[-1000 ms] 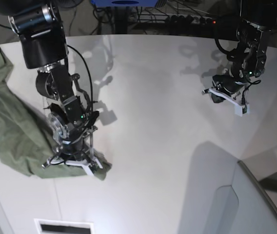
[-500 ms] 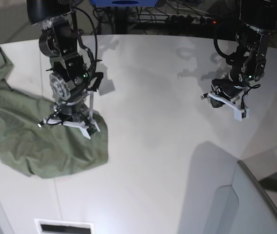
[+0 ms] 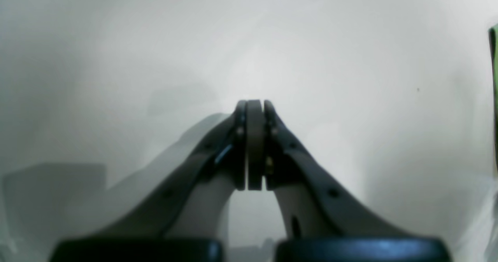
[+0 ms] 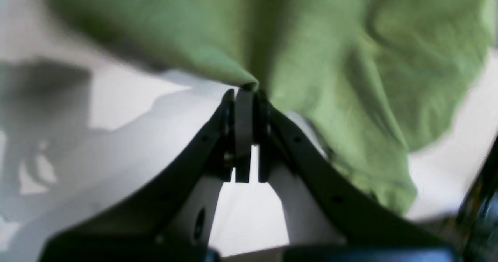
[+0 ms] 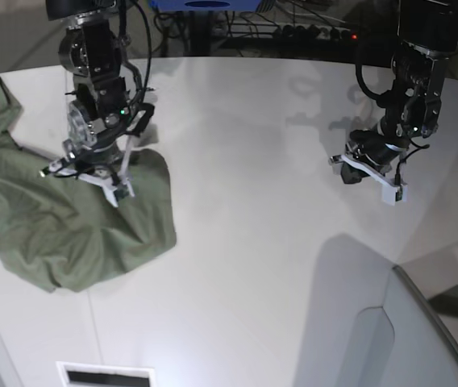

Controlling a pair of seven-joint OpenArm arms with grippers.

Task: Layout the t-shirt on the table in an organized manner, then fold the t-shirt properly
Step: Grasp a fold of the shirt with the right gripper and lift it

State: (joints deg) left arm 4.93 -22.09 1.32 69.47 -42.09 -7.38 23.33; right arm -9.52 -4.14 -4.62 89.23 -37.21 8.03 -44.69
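The olive-green t-shirt (image 5: pixel 60 234) lies crumpled on the left side of the white table (image 5: pixel 253 201). One part of it reaches the far left edge. My right gripper (image 5: pixel 92 179) is shut on a fold of the shirt's edge and holds it lifted above the cloth. In the right wrist view the right gripper (image 4: pixel 245 95) pinches a point of the t-shirt (image 4: pixel 330 40), which hangs away behind it. My left gripper (image 5: pixel 370 173) hovers over bare table at the right. In the left wrist view the left gripper (image 3: pixel 255 104) is shut, with nothing between its pads.
A grey translucent panel (image 5: pixel 406 339) rises at the front right corner. A white slotted plate (image 5: pixel 104 375) sits at the front left edge. Cables and a power strip (image 5: pixel 310 32) lie behind the table's far curved edge.
My right gripper has travelled from the shirt's near edge toward the far side, carrying the pinched edge with it and spreading the cloth. The left gripper has drifted only slightly.
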